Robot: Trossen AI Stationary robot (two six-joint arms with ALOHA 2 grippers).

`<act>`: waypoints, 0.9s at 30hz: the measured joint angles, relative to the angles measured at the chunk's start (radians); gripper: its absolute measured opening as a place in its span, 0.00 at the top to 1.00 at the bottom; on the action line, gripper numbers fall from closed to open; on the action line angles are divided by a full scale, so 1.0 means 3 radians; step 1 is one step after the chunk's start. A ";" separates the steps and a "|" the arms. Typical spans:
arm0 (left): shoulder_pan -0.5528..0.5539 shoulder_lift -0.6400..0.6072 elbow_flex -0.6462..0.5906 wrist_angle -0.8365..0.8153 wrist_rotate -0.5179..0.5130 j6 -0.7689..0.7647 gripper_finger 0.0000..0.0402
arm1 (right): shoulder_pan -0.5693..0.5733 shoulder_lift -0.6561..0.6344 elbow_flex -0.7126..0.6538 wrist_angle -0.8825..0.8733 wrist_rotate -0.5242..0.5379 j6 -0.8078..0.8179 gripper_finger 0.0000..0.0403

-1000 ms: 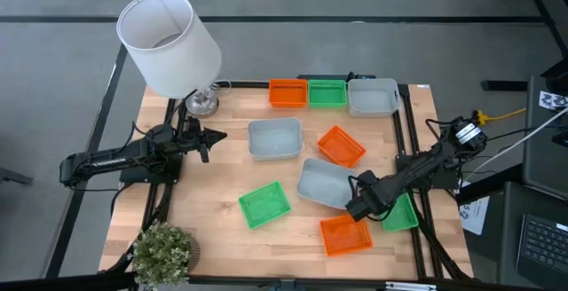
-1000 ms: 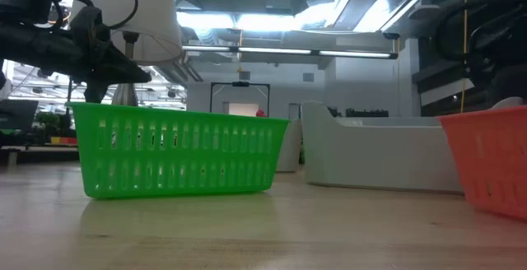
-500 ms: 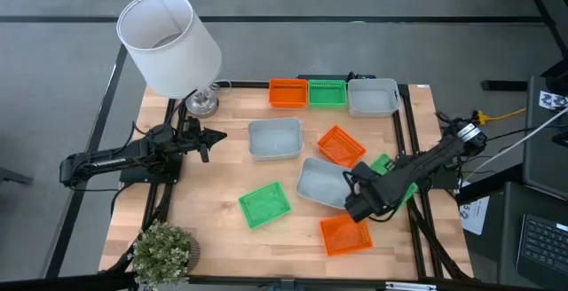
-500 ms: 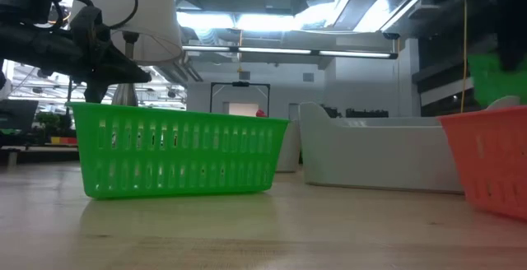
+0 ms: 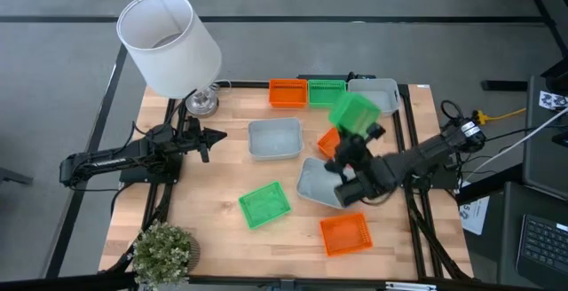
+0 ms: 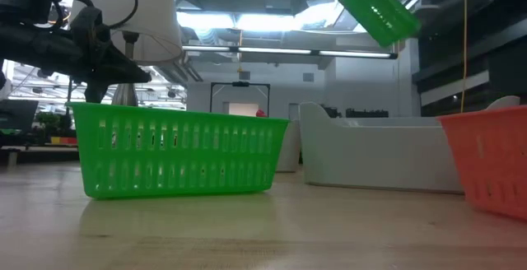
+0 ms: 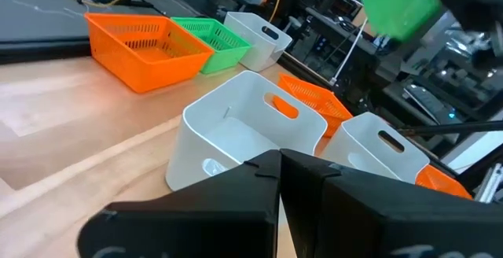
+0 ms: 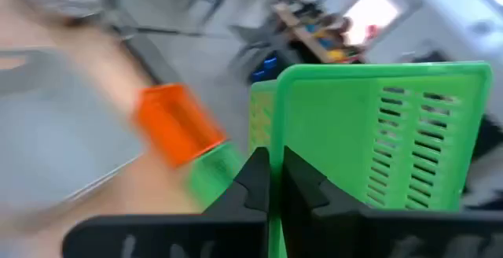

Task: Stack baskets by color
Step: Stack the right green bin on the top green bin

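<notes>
I see the lampshade (image 5: 169, 43) looming over the table's (image 5: 213, 211) far left corner, clear of my path. My right gripper (image 5: 353, 145) is clamped on the rim of a green basket (image 5: 355, 112), carried tilted in the air. Its mate, the green basket in the back row (image 5: 327, 92), lies just beyond, between orange and grey ones. The left gripper (image 5: 209, 135), pinched together, waits far off.

Right gripper (image 5: 355, 142) raised, clamped; left gripper (image 5: 216, 135) closed.
</notes>
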 joint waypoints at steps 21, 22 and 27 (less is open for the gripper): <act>0.0001 0.0000 0.0000 0.0011 -0.0066 0.0207 1.00 | -0.2915 0.0159 0.0009 0.3023 -0.4057 -0.4779 0.99; 0.0001 0.0000 0.0000 0.0011 -0.0067 0.0213 1.00 | -0.2964 0.0215 0.0008 0.2996 -0.4061 -0.4892 0.99; 0.0001 0.0003 0.0000 0.0013 -0.0074 0.0231 1.00 | -0.3162 0.0519 0.0001 0.2706 -0.3680 -0.5216 0.99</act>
